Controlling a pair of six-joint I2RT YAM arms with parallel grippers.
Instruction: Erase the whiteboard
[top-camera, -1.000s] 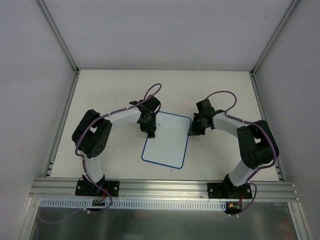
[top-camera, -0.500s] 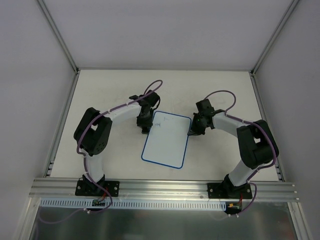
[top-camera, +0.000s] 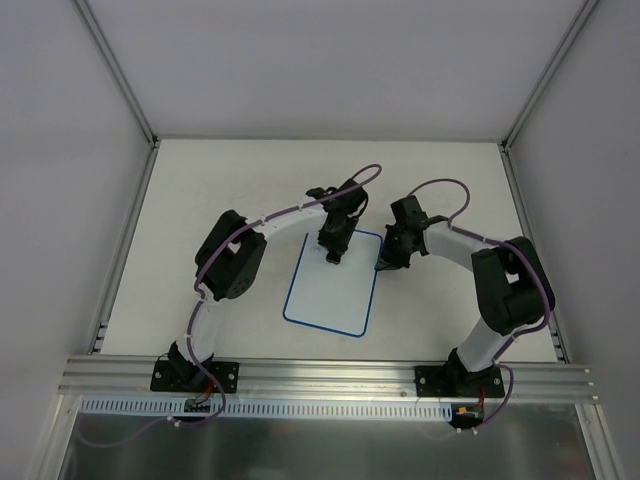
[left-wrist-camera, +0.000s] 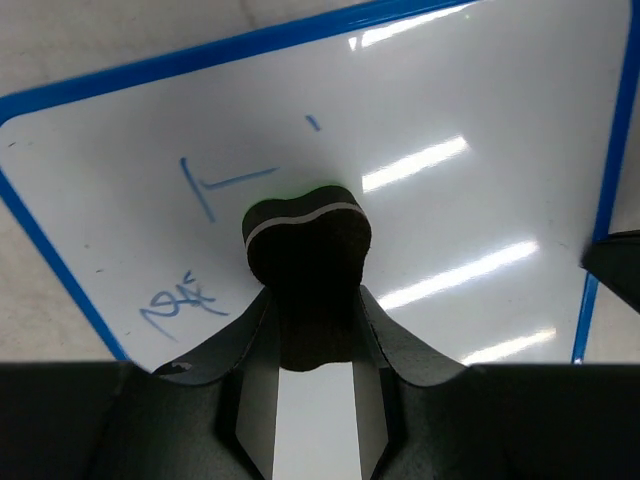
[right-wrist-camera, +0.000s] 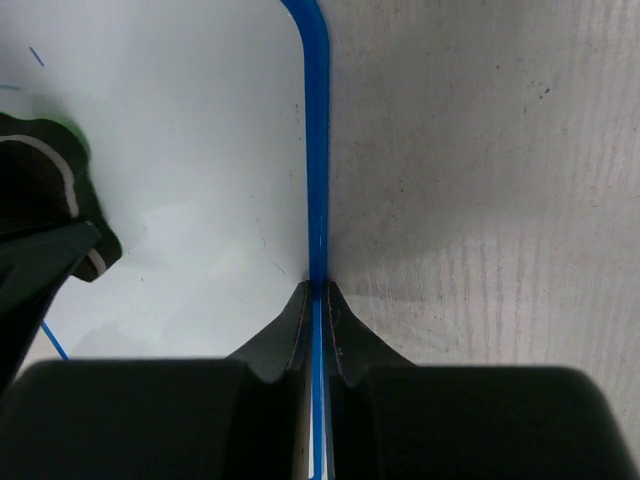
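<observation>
The whiteboard (top-camera: 330, 295), white with a thin blue rim, lies flat on the table between the arms. My left gripper (top-camera: 334, 255) is over its far part, shut on a small black eraser (left-wrist-camera: 308, 240) with a pale stripe, pressed against the board face (left-wrist-camera: 480, 120). Blue handwritten marks (left-wrist-camera: 215, 185) sit just left of the eraser, with more (left-wrist-camera: 180, 305) near the left rim. My right gripper (top-camera: 380, 266) is shut on the board's right blue rim (right-wrist-camera: 318, 150), its fingertips (right-wrist-camera: 318, 290) pinching it. The eraser also shows in the right wrist view (right-wrist-camera: 40, 190).
The pale tabletop (top-camera: 440, 190) is bounded by white walls and metal posts (top-camera: 118, 70). An aluminium rail (top-camera: 330, 375) runs along the near edge, where both arm bases stand.
My left gripper with the eraser has swept from the board's far left edge rightward to the middle of its far part. The right gripper and the board have not moved.
</observation>
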